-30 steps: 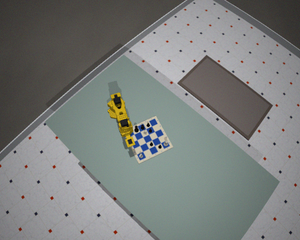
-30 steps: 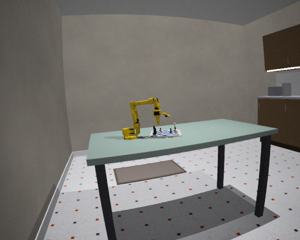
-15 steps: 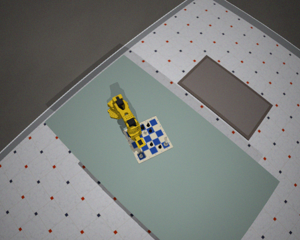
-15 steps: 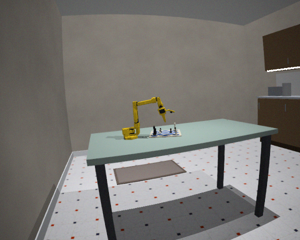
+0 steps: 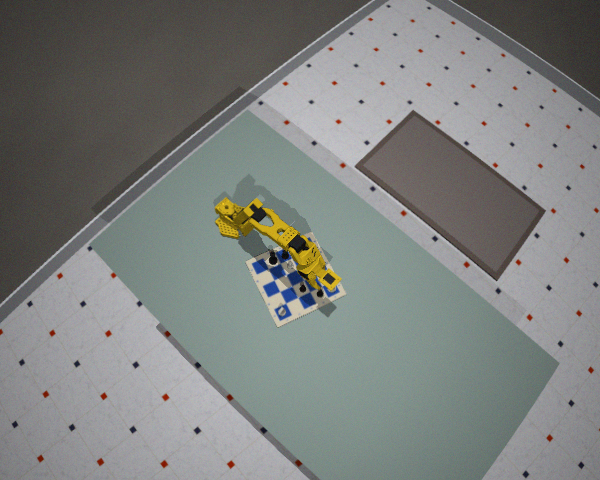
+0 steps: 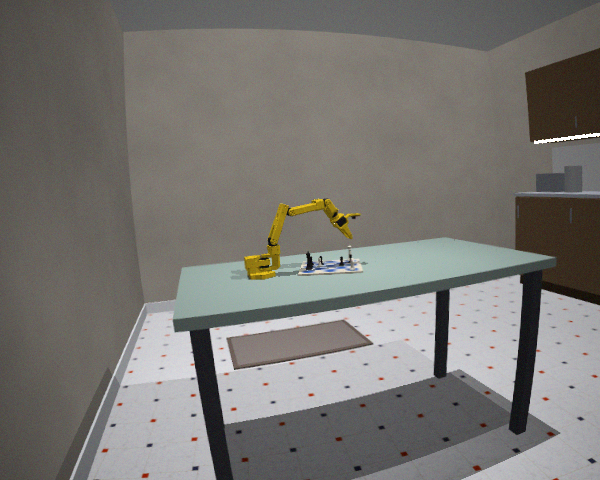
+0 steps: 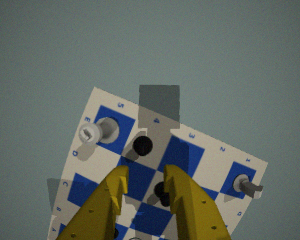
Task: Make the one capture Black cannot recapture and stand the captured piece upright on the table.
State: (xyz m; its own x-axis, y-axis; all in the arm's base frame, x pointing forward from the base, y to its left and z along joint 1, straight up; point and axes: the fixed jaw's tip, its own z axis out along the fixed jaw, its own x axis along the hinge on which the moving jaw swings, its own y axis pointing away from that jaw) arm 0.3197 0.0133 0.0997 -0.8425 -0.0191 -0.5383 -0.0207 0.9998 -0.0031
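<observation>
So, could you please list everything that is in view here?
Table: one, pale green, mid-room.
Chessboard: one, blue and cream, on the table.
Black pieces: at least four, on the board.
White pieces: at least three, on the board.
Floor mat: one, brown, on the floor beside the table.
Cabinets: brown, far right wall.
Grey containers: two, on the counter.
Arm: one, yellow, reaching over the board.
Gripper: slightly open, empty, above the board.

Hand (image 7: 145, 183) above board (image 7: 190, 139); black pawn (image 7: 142, 144) beneath.
</observation>
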